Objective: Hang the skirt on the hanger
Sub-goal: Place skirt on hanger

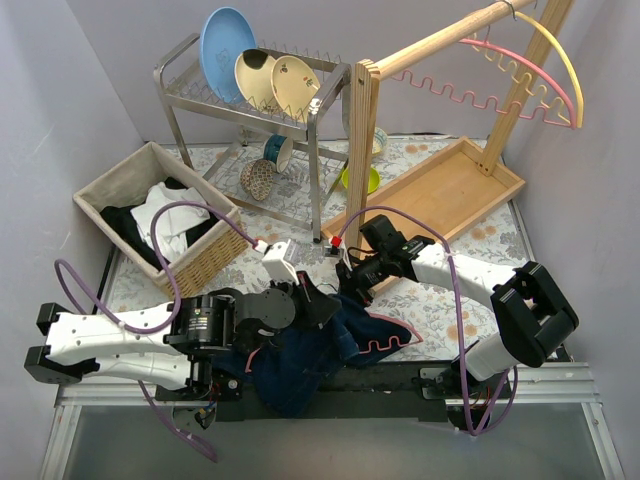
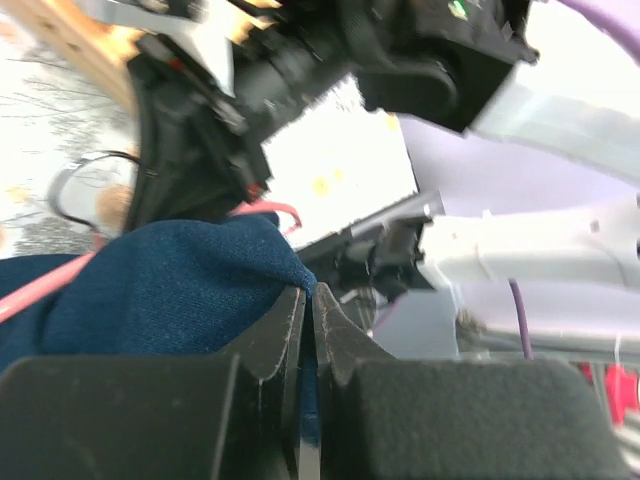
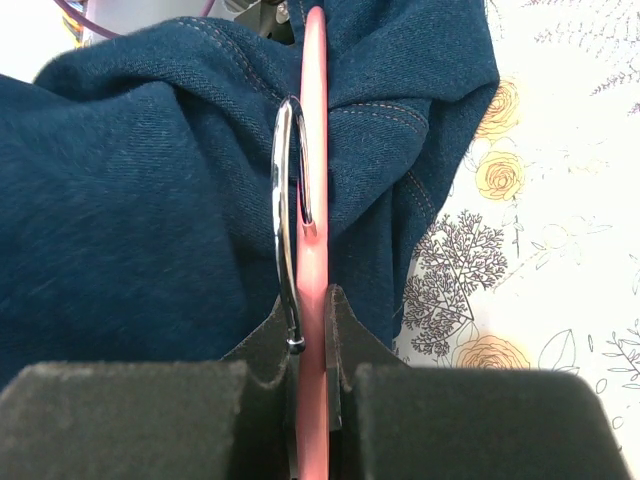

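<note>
The right gripper [image 3: 311, 300] pinches the pink plastic hanger [image 3: 315, 150], long axis pointing into the dark blue denim skirt [image 3: 130, 220]. The left gripper [image 2: 308, 300] pinches the skirt.

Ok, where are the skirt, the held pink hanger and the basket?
skirt [image 3: 130, 220], right wrist view, folded denim
pink hanger [image 3: 314, 265], right wrist view, its flat bar
basket [image 1: 205, 265], top view, woven front wall

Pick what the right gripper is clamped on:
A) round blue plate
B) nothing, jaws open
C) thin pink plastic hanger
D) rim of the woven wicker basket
C: in the right wrist view the right gripper is closed on the thin pink plastic hanger, with the dark blue denim skirt bunched around it beyond the fingertips.
</note>
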